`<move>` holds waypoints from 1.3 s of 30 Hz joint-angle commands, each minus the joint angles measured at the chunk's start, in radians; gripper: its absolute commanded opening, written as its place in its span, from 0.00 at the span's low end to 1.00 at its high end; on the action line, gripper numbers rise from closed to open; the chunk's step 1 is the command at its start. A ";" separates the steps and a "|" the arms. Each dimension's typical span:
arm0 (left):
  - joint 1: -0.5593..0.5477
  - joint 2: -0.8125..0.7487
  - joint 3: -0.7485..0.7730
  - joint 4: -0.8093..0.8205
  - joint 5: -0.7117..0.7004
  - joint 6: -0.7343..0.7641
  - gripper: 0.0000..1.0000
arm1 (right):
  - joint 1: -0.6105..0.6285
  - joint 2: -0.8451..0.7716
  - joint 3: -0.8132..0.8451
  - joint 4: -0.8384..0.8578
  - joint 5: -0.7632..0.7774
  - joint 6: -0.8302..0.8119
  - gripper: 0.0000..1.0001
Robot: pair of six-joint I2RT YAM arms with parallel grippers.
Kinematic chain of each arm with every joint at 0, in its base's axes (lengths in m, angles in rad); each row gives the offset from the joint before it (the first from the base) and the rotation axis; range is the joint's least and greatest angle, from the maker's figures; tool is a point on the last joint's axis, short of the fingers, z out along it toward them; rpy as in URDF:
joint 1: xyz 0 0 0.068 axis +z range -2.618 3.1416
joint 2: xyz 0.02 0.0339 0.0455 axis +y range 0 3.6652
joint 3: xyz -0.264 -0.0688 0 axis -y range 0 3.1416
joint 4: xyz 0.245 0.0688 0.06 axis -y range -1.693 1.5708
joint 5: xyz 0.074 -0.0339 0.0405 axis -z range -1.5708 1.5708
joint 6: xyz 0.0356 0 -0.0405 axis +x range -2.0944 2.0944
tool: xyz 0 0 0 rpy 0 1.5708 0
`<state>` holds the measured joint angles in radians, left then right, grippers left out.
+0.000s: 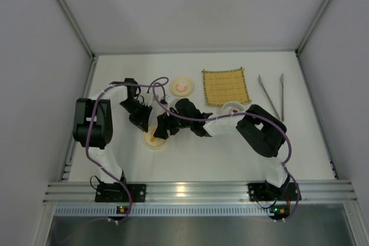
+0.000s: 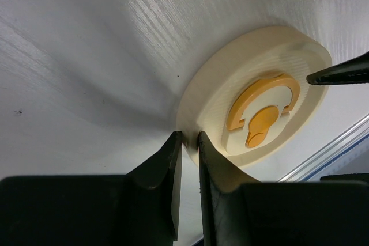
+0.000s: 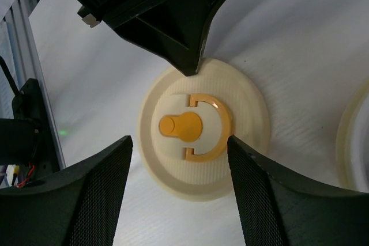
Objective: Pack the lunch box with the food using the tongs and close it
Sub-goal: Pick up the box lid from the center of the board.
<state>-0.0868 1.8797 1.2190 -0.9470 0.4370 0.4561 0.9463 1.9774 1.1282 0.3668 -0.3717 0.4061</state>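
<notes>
A round cream lunch box lid (image 1: 154, 140) with a yellow handle (image 3: 190, 127) lies flat on the table. My left gripper (image 2: 187, 137) is shut on the lid's left rim (image 2: 193, 116). My right gripper (image 3: 180, 142) hangs open over the lid, one finger on each side and touching nothing. Its fingertip (image 2: 340, 74) shows at the lid's far edge in the left wrist view. The tongs (image 1: 272, 95) lie at the far right, untouched. A second round cream lid has a pink handle.
A yellow woven mat (image 1: 225, 86) lies at the back, between the second lid and the tongs. Another round white piece (image 1: 232, 108) sits just below the mat, beside my right arm. The aluminium rail (image 1: 190, 191) runs along the table's near edge.
</notes>
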 commanded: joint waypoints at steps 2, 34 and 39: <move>-0.008 -0.027 -0.024 0.030 -0.009 0.027 0.00 | 0.009 0.034 0.065 -0.037 0.019 -0.004 0.67; -0.008 -0.007 -0.064 0.119 -0.070 -0.053 0.00 | 0.043 -0.005 0.047 0.020 -0.104 0.073 0.60; -0.008 0.004 -0.064 0.125 -0.072 -0.068 0.00 | 0.046 -0.022 0.056 0.040 -0.128 0.088 0.60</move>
<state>-0.0895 1.8545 1.1812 -0.9192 0.4232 0.3958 0.9623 2.0212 1.1759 0.3252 -0.4305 0.4652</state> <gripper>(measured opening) 0.196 0.603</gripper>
